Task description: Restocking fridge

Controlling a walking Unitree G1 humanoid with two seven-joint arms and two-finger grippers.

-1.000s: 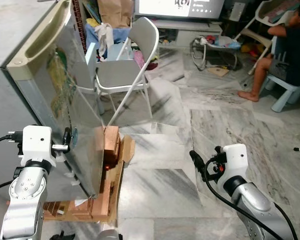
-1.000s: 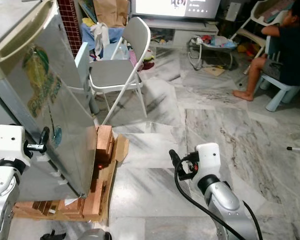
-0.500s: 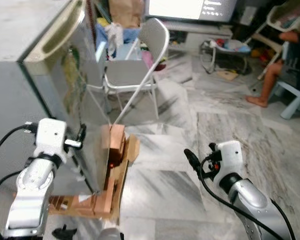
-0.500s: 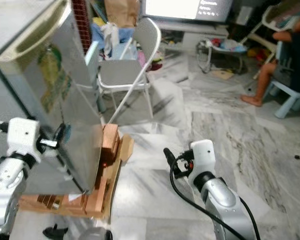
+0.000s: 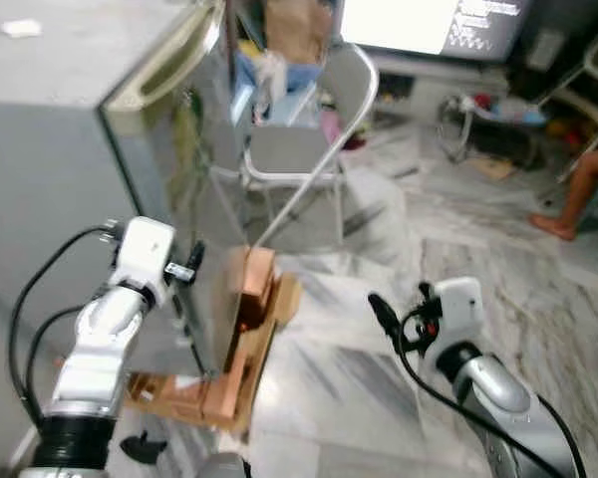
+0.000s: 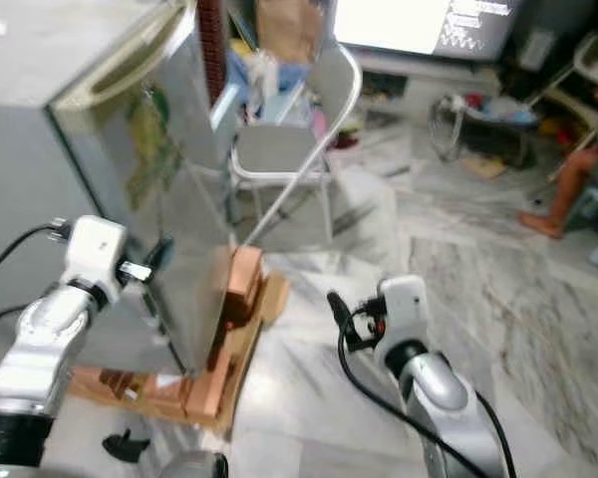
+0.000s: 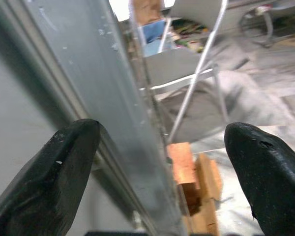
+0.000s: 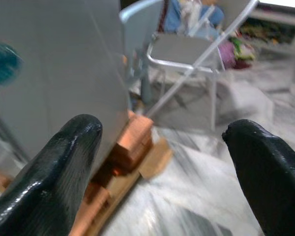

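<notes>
The silver fridge [image 5: 70, 149] stands at my left on a wooden pallet [image 5: 234, 383], its door [image 6: 174, 189] shut, with a sticker on the front. My left gripper [image 5: 192, 263] is raised against the door's free edge. In the left wrist view it is open [image 7: 162, 164], and the door's edge [image 7: 113, 113] runs between the two black fingers [image 7: 64, 169]. My right gripper [image 5: 382, 312] hovers low over the marble floor to the right of the fridge. The right wrist view shows it open [image 8: 162, 167] and holding nothing.
A grey folding chair [image 5: 304, 149] stands just beyond the fridge's front. Wooden blocks [image 5: 254, 289] are stacked at the door's lower corner. A person's leg [image 5: 578, 184] is at the far right, a lit screen [image 5: 434, 25] at the back. Marble floor [image 5: 399, 249] spreads ahead.
The camera has swung left, shifting the whole scene rightward. My left arm has barely moved, with its fingers around the door's edge. The right gripper has shifted a little.
</notes>
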